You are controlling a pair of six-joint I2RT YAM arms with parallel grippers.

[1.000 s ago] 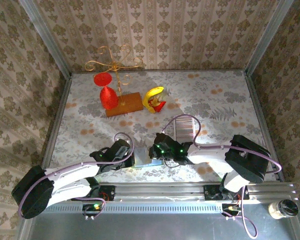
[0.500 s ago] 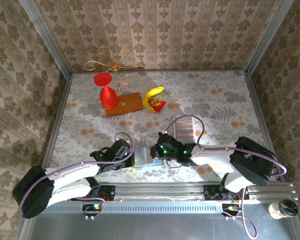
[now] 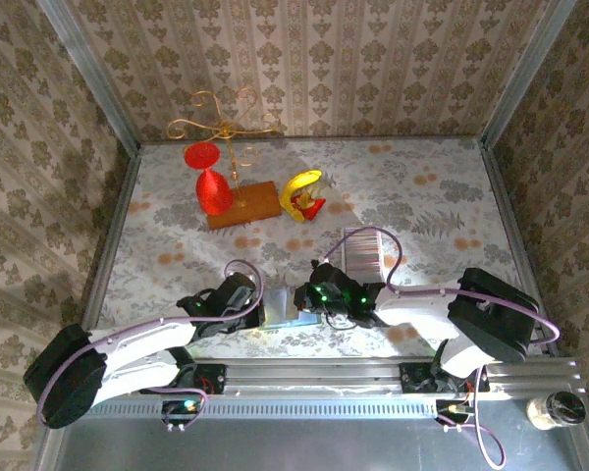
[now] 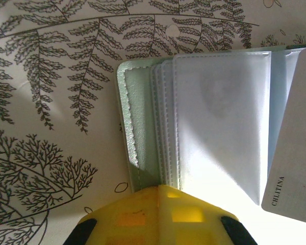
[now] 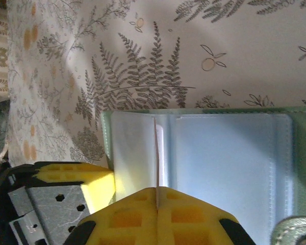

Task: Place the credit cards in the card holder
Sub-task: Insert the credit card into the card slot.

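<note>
Open wallet (image 3: 278, 306) lies at the table's (image 3: 422, 196) near edge. Left gripper (image 4: 158, 194) pinches its edge, seemingly to steady it. Right gripper (image 5: 157, 196) pinches 1 card (image 5: 156, 153) edge-on over the sleeves, probably for slotting. It reads "CHLITINA". Spare cards (image 3: 365, 247) lie just behind.
</note>
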